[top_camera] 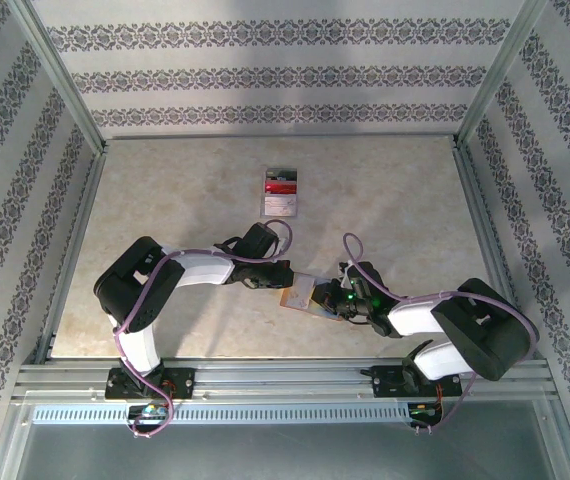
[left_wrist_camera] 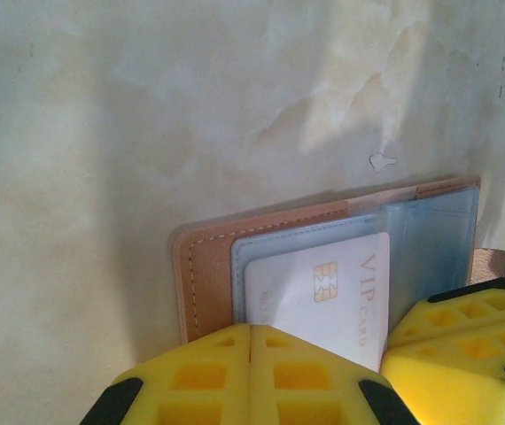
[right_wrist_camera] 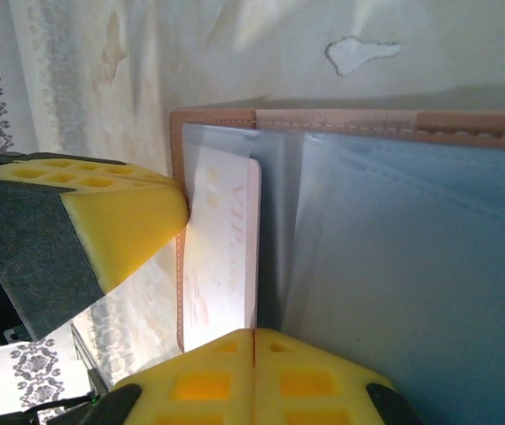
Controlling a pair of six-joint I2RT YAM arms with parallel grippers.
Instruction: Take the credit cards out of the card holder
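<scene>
The card holder lies open on the table between my two grippers, tan-pink outside and grey-blue inside. A white credit card printed "VIP" sits partly in a left-hand pocket. My left gripper is shut, its pads meeting over the card's near edge. My right gripper is shut too, at the card's inner edge by the pocket flap. Whether either one pinches anything is hidden under the pads. Farther back lie a red and dark card and a white card.
The right gripper's yellow finger crowds the holder's right half. The left gripper's finger touches the holder's left edge. A small white chip marks the marble tabletop beyond the holder. Metal rails and patterned walls box the table.
</scene>
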